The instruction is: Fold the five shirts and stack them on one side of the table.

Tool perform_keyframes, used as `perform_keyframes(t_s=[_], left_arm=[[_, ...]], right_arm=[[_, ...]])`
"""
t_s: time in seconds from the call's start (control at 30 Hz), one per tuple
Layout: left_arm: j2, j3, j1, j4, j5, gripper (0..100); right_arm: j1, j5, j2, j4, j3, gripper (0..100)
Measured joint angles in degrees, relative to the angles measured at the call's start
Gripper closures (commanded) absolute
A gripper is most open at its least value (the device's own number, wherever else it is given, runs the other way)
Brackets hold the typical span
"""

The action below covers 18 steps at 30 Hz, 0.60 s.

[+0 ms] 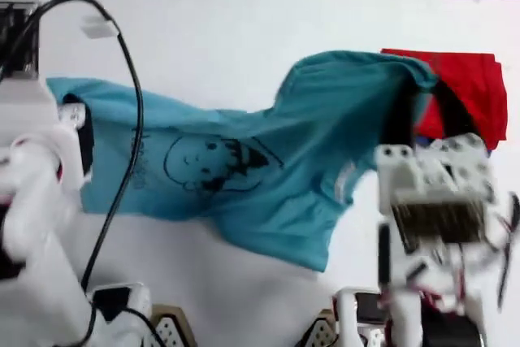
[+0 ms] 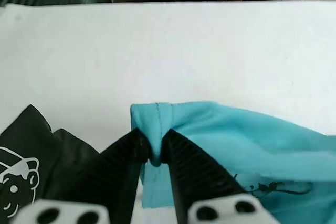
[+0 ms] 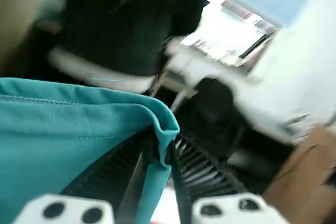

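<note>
A teal shirt (image 1: 244, 160) with a black cartoon print stretches across the white table (image 1: 244, 30), held up between both arms. My left gripper (image 2: 155, 153) is shut on a hemmed edge of the teal shirt (image 2: 210, 129) at the table's left side. My right gripper (image 3: 161, 153) is shut on another teal shirt (image 3: 63, 129) edge, lifted off the table at the right (image 1: 402, 111). A folded red shirt (image 1: 463, 91) lies at the far right, partly hidden behind the raised teal cloth. A black shirt (image 2: 37, 156) with a white cartoon print lies beside the left gripper.
A black cable (image 1: 130, 119) runs from the far left over the teal shirt towards the arm bases at the near edge. The far edge of the table is bare white. The room beyond the table shows in the right wrist view.
</note>
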<state>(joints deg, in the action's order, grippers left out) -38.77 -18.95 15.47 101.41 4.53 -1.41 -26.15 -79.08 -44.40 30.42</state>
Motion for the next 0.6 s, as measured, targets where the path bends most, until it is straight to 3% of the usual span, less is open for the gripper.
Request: perform_keyframes(t_s=[0.17, 0.6], left_arm=[[-3.87, -0.79, 0.0, 0.0, 0.0, 97], [-9.05, -8.44, 0.0, 0.0, 0.0, 97]], right_arm=[[-4.04, 0.0, -0.88, 0.88, -9.05, 98.1], [-4.48, -1.85, 7.12, 1.05, -23.56, 98.1]])
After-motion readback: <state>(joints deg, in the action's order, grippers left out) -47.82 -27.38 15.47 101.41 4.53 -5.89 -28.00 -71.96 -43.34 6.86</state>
